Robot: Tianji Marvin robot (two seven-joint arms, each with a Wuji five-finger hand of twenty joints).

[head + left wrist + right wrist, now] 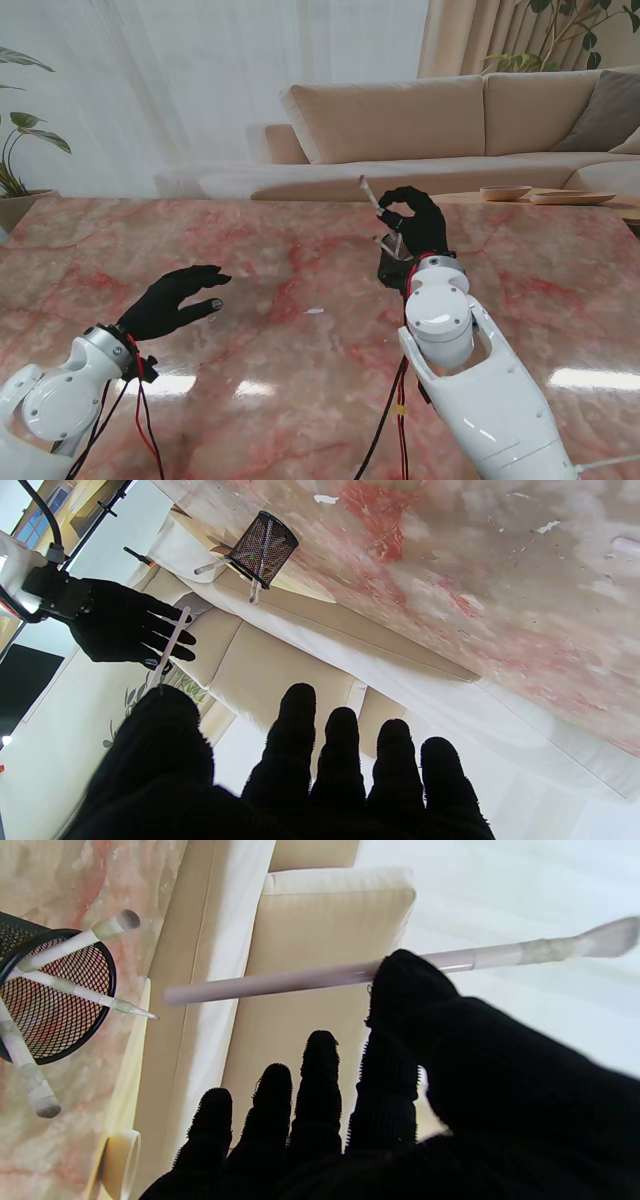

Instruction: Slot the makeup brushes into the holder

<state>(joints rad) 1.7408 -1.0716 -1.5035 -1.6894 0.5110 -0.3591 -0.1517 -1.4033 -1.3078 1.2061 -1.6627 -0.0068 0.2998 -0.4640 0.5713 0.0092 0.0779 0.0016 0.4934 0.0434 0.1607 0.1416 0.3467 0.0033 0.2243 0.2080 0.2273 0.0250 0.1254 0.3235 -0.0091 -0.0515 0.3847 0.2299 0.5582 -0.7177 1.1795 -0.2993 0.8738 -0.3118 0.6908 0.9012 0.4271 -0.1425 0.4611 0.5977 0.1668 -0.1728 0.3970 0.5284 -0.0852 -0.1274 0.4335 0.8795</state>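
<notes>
My right hand [415, 225] is raised over the table's far middle, thumb and forefinger pinched on a pale pink makeup brush [371, 196] [320, 977] that tilts up and to the left. The black mesh holder [52, 990] [263, 547] stands on the table just under that hand, mostly hidden by it in the stand view [390, 272]. Three brushes [75, 942] lean inside it with their heads sticking out. My left hand [178, 300] hovers over the left side of the table, fingers [342, 750] spread, holding nothing.
The table is pink-veined marble [300, 300]. Two shallow wooden dishes [505, 193] [572, 197] sit on a separate wooden table beyond its far right edge. A beige sofa [400, 120] stands behind the table, and a potted plant [15, 150] is at the far left.
</notes>
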